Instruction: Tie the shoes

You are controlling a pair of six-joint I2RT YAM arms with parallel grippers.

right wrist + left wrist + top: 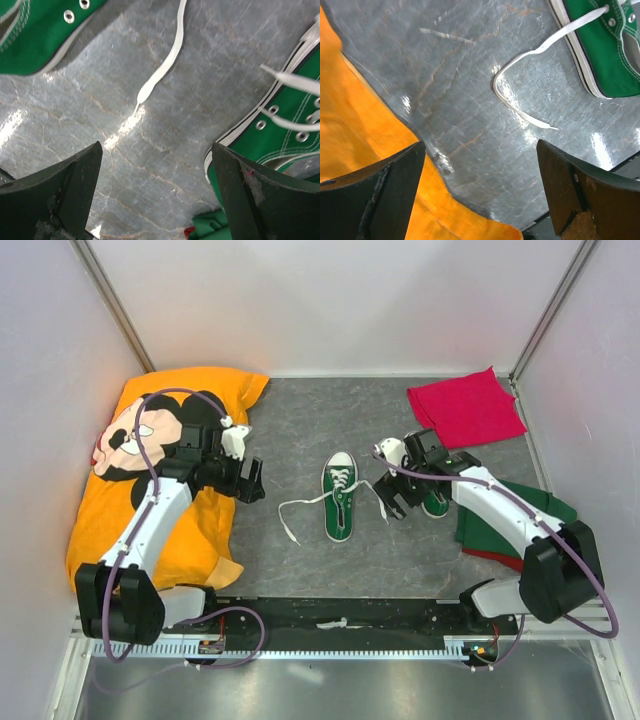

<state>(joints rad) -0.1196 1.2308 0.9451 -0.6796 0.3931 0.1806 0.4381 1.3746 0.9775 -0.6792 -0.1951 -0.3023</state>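
Our left pincer (479,197) and right pincer (156,197) are gaping wide, empty. The small green canvas sneakers (339,502) are sitting mid grey tabletop (300,430); we are judging their limp white laces (300,501), one trailing toward eight o'clock, best pinched near the tips.

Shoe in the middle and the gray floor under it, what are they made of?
Shoe: probably green canvas, matte, with stitching and shiny metal-looking eyelets; the white toe cap looks like smooth rubber. Gray floor: glossy with a marble pattern and glare spots, maybe vinyl sheet; stone can't be ruled out.
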